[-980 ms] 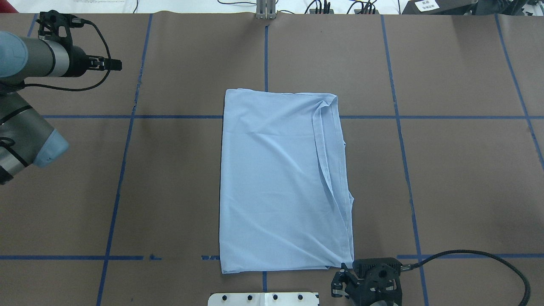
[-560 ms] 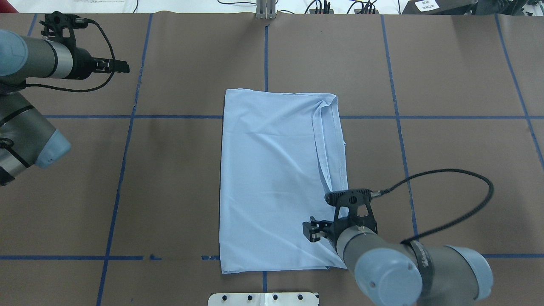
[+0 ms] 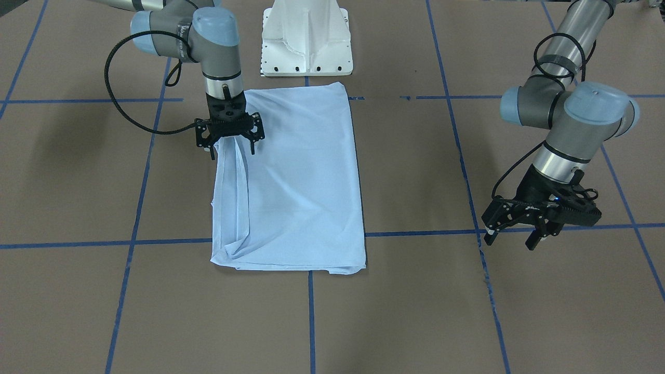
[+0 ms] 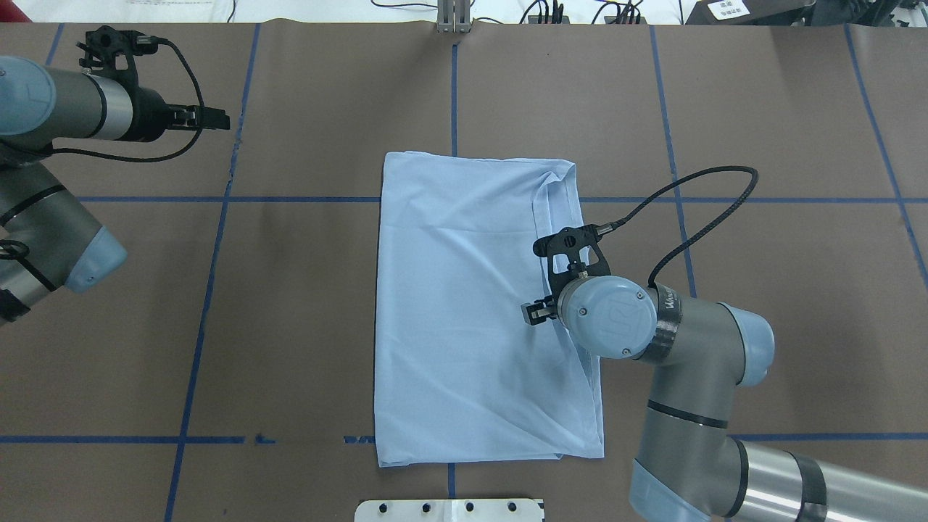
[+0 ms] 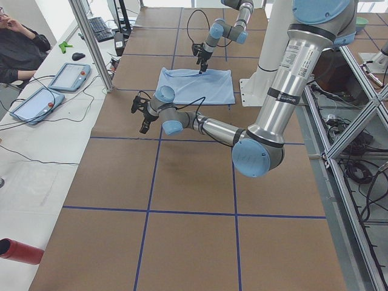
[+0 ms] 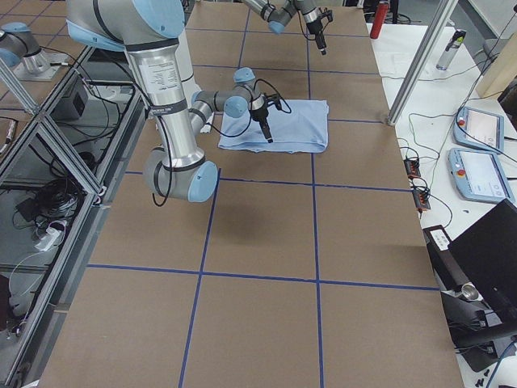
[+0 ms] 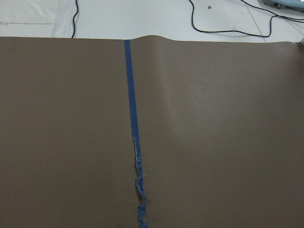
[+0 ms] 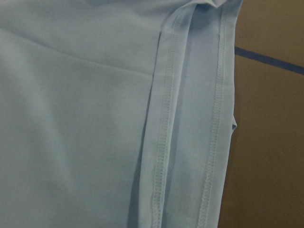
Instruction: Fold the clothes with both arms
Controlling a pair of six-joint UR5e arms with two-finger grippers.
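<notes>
The light blue T-shirt lies flat at the table's middle, folded into a tall rectangle. Its print, collar and label are hidden. My right gripper is open and empty, pointing down just above the shirt's doubled hemmed edge on the robot's right side, about halfway along it. In the overhead view the right wrist covers most of that gripper. My left gripper is open and empty, over bare table far to the left of the shirt; it also shows in the overhead view.
The white pedestal base stands at the near table edge behind the shirt. Blue tape lines cross the brown table cover. Cables lie along the far edge. A person and tablets are at the side bench.
My right arm has swung from the table's near edge forward along the shirt's right side to its hemmed edge. My left gripper has crept slightly rightward. The shirt has not moved.
</notes>
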